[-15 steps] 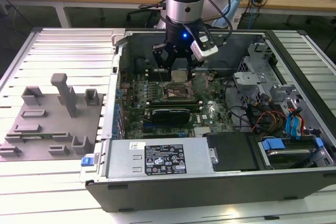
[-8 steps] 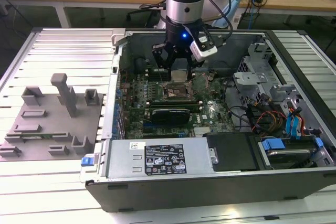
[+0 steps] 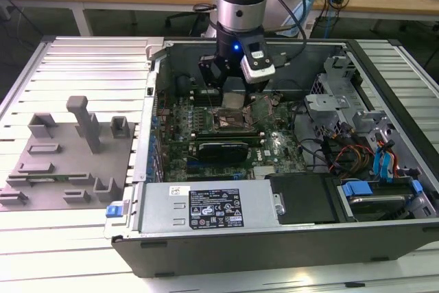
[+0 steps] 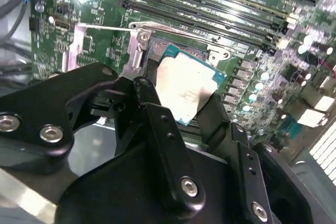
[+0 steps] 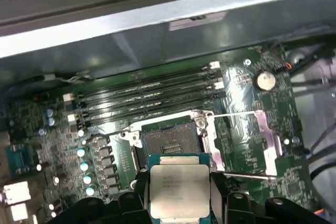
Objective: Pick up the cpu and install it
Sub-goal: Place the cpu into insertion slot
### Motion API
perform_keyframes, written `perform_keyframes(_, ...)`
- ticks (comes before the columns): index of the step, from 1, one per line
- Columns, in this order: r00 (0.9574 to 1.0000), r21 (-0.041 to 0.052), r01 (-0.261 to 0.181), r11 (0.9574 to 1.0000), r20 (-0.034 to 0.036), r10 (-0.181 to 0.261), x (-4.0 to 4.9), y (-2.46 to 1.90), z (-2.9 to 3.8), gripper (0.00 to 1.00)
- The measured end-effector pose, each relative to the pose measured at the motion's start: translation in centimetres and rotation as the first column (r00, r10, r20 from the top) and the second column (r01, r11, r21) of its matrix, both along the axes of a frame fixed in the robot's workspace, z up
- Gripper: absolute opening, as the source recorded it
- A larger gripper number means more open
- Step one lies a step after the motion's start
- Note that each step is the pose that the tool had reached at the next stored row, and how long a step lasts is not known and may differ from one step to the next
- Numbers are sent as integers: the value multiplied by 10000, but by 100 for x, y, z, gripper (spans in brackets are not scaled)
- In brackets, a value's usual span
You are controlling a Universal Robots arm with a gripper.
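The cpu (image 5: pixel 178 186), a flat square chip with a silver top and a green rim, is held between my gripper's (image 5: pixel 179 195) two black fingers (image 5: pixel 140 195). In the second wrist view the cpu (image 4: pixel 184 88) hangs tilted in my gripper (image 4: pixel 181 106), just above the motherboard. The dark square socket (image 5: pixel 167 139) lies right beside the chip with its contacts bare and its metal load plate (image 5: pixel 247 140) swung aside. In the exterior view my gripper (image 3: pixel 233 101) hangs low inside the open computer case, over the socket (image 3: pixel 234 121).
Memory slots (image 5: pixel 152 94) run beside the socket. A black card (image 3: pixel 223 150), a power supply (image 3: pixel 206 207) and drive bays with cables (image 3: pixel 381 166) crowd the case. A grey fixture tray (image 3: pixel 62 162) sits on the slatted table at the exterior view's left.
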State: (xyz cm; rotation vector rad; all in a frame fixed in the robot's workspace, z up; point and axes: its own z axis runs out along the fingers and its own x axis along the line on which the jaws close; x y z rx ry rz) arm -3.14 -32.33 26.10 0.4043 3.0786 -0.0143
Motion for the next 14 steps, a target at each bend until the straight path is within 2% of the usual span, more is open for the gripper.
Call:
perform_keyframes(1,9996,0,285,9996,-1,-285,0,0,-1,55)
perform_keyframes(3,9947,0,1024,9947,0,-1024,0,0,-6,55)
perform_keyframes(5,9846,0,1751,9846,0,-1751,0,0,-10,55)
perform_keyframes(11,9592,0,2829,9592,0,-2829,0,0,-17,55)
perform_keyframes(14,9416,0,3367,9416,0,-3367,-1,0,-20,55)
